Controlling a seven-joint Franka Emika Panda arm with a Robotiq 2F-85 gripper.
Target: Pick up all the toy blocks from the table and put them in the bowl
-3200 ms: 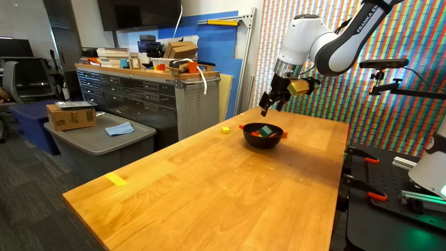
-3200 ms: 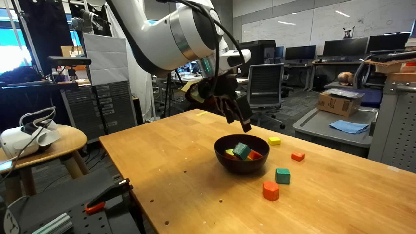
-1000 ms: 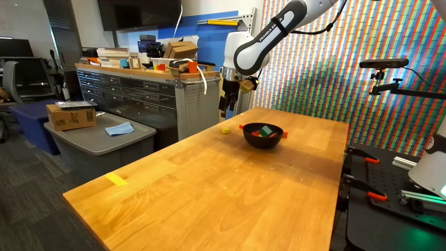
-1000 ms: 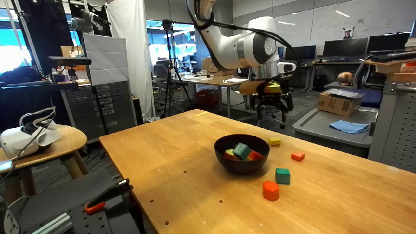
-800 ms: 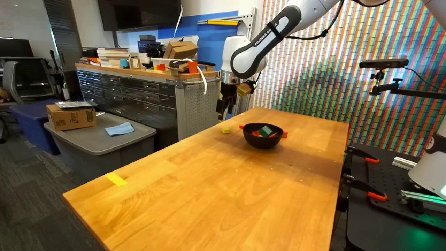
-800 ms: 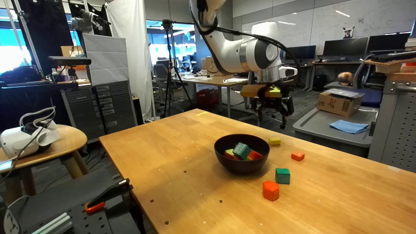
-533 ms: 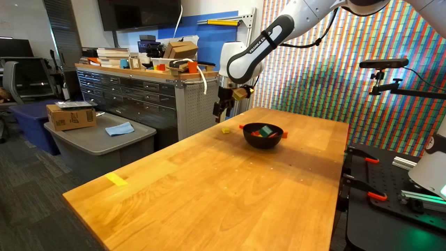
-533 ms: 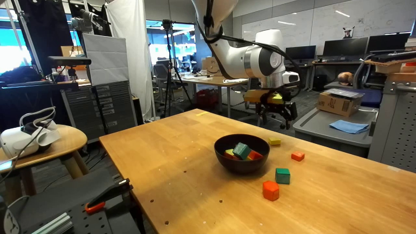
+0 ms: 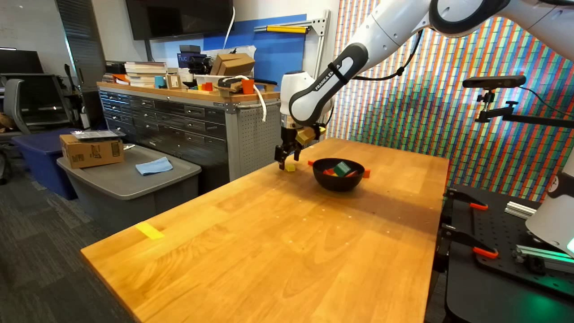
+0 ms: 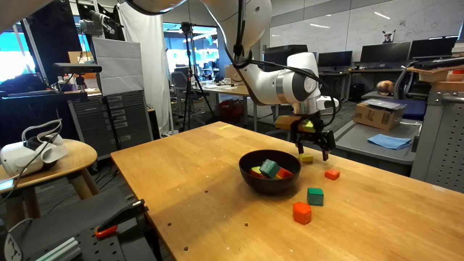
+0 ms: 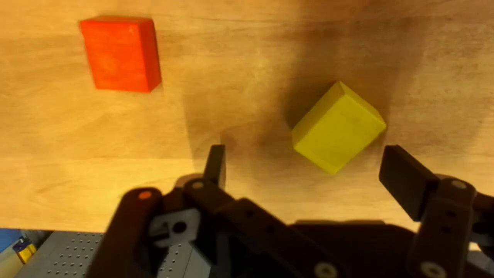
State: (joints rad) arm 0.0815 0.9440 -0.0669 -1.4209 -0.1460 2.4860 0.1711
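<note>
The end effector (image 11: 307, 164) has its two fingers well apart with nothing gripped, and the yellow block (image 11: 339, 133) lies on the counter (image 10: 203, 174) below it, off-center in the gap, nearer the finger away from the red block (image 11: 115, 56). The yellow block sits skewed: its longer side slants across the line the fingers close along, so unless the wrist turns a little, they would likely meet corners rather than flat faces. A small sideways shift seems called for too. The red block lies outside the gap, past the opposite finger. The bowl (image 10: 270, 186), already holding several blocks, stands near the end effector on the side toward the arm's base (image 9: 554, 215). In both exterior views the fingertips show just beside the yellow block, yet whether they touch the counter cannot be told. The wrist view leaves out the bowl, the loose green block (image 10: 315, 197) and the red six-sided block (image 10: 302, 213), both blocks farther from the end effector than the red one. In an exterior view the bowl (image 9: 338, 183) seems to hide the loose green block, and inside it the lower blocks are covered, so their number is unclear.
</note>
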